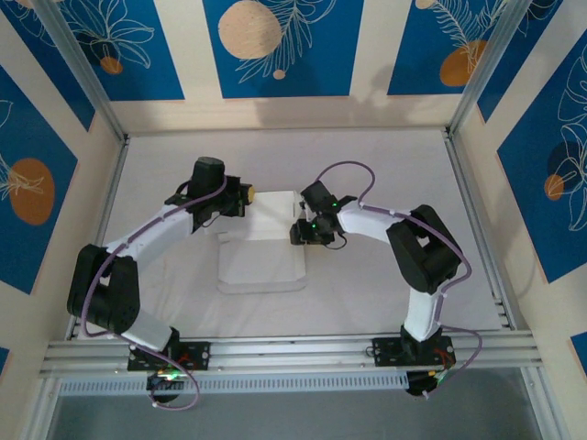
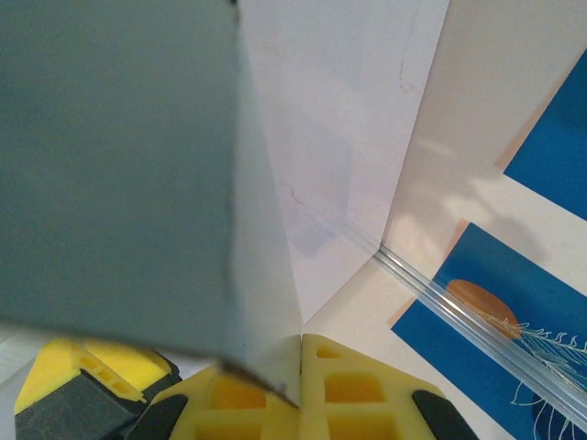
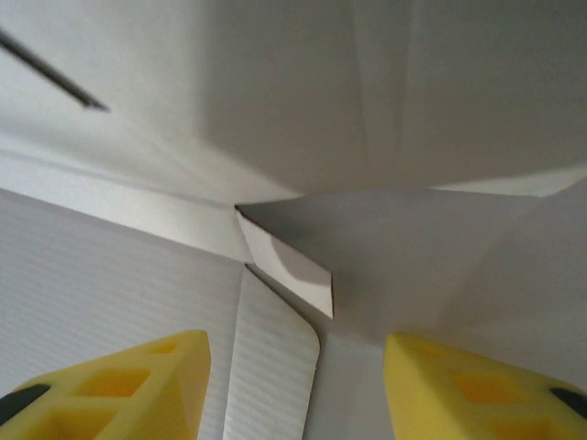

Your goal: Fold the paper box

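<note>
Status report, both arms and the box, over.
Left gripper shut on paper box edge. Right gripper open, a flap between its jaws. No obstacle seen.

I can read no text, label, brand, number or sign in my feeds. The card faces of the paper box (image 1: 261,266) look blank to me, and the blue wall panels (image 1: 275,46) carry drawings, not lettering.
</note>
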Available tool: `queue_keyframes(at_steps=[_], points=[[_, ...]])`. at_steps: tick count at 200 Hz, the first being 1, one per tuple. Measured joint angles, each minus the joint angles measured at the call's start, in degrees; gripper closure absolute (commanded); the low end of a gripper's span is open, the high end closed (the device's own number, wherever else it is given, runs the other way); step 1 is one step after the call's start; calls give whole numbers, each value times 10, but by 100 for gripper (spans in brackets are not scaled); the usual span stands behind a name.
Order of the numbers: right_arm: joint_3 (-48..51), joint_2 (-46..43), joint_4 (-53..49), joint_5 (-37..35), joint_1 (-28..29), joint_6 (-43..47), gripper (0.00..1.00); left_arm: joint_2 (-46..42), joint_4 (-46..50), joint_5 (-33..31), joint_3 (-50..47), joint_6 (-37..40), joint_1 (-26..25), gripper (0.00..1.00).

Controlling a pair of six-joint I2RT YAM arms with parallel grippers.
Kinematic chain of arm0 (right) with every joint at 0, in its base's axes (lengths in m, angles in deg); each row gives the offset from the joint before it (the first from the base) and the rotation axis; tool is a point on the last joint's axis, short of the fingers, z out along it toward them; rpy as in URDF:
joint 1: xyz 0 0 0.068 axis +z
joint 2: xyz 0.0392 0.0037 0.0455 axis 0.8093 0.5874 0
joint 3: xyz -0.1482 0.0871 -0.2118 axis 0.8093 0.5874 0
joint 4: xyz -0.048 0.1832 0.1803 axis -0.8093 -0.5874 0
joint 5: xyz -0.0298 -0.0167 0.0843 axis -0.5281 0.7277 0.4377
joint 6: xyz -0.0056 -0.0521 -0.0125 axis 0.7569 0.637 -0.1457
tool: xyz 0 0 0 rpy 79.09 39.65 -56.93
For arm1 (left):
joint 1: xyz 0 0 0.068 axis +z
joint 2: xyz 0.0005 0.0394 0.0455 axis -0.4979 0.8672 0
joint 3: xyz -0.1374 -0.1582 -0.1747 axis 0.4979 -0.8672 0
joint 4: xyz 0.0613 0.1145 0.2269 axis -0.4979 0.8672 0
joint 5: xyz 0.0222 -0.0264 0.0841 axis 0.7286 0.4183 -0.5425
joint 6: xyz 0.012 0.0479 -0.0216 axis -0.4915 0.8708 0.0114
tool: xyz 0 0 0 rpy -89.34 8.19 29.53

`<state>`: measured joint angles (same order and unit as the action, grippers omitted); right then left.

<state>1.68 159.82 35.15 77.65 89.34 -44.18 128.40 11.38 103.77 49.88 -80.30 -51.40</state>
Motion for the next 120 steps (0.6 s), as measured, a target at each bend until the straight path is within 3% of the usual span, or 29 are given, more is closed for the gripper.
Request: queue_keyframes(at_steps=[76, 120], points=[[-30, 25, -8, -40, 18, 2, 79, -10, -27, -1, -25, -2, 0, 100], [-46, 26, -24, -78, 33, 9, 84, -20, -39, -1, -36, -2, 0, 100]])
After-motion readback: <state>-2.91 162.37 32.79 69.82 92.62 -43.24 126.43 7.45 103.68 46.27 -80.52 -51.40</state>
